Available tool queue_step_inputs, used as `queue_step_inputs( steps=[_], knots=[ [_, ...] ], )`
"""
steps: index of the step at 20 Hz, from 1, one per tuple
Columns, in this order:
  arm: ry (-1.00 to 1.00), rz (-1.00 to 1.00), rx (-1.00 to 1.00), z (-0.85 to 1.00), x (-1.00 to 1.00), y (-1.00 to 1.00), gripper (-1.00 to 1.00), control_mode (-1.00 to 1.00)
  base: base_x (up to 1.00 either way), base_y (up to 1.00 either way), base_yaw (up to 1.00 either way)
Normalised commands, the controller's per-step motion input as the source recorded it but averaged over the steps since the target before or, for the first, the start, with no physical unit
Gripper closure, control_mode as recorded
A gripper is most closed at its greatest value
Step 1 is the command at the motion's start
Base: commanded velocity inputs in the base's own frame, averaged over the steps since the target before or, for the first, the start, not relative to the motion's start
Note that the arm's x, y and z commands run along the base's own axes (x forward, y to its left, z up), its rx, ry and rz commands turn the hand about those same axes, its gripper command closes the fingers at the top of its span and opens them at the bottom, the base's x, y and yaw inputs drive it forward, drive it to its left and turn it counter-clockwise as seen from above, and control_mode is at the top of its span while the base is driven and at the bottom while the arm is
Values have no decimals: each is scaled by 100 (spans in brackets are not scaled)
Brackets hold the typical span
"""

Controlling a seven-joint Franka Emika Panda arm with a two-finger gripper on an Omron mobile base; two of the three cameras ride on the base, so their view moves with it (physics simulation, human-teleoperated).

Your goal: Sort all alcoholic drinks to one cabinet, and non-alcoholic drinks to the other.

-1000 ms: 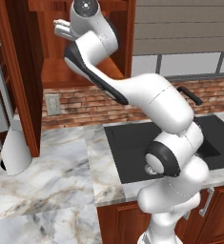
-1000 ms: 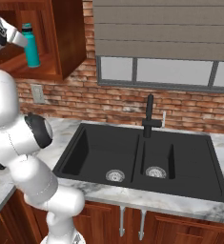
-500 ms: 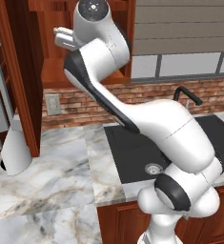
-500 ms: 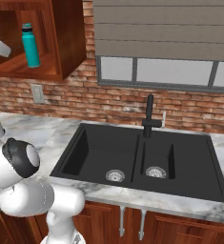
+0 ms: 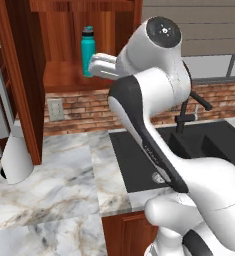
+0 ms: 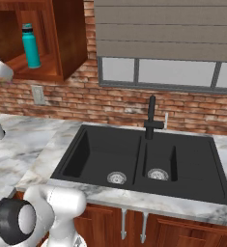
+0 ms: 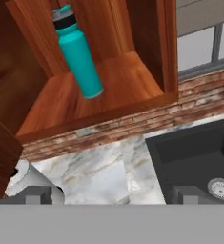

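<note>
Marble-patterned white counter (image 5: 64, 195) runs below me, with a black double-basin sink (image 6: 134, 159) set into it and a black faucet (image 6: 151, 118) behind the basins. My jaws stand spread as wide as they go, holding nothing and touching nothing; in the hand view I see only the two dark tips (image 7: 35, 194) at the bottom edge, with bare counter and a white cylindrical object (image 7: 30, 183) standing near the left tip. Beyond that, a red brick wall (image 6: 110, 103) with a pale outlet plate (image 5: 54, 109). Higher and farther back hangs the narrower reddish-brown wooden wall cabinet (image 7: 113, 76). A slim teal bottle with a black cap (image 7: 77, 55) stands upright on its floor, long axis vertical, cap up, well apart from my jaws. A grey-slatted window (image 6: 168, 43) fills the wall to the right.
</note>
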Motion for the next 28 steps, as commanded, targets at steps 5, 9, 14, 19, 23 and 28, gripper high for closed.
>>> queue_step_inputs(
  steps=[5,9,14,19,23,28],
  knots=[
    [25,31,0,-50,-90,-76,-100,-100,0,0,0],
    [31,26,0,-57,-69,-56,-100,-100,0,0,0],
    [31,11,0,-66,-14,-23,-100,-100,0,0,0],
    [17,1,0,-43,1,-2,-100,-100,0,0,0],
    [10,0,0,-20,3,0,-100,-100,0,0,0],
    [11,0,0,-16,0,-9,-100,-100,0,0,0]
  ],
)
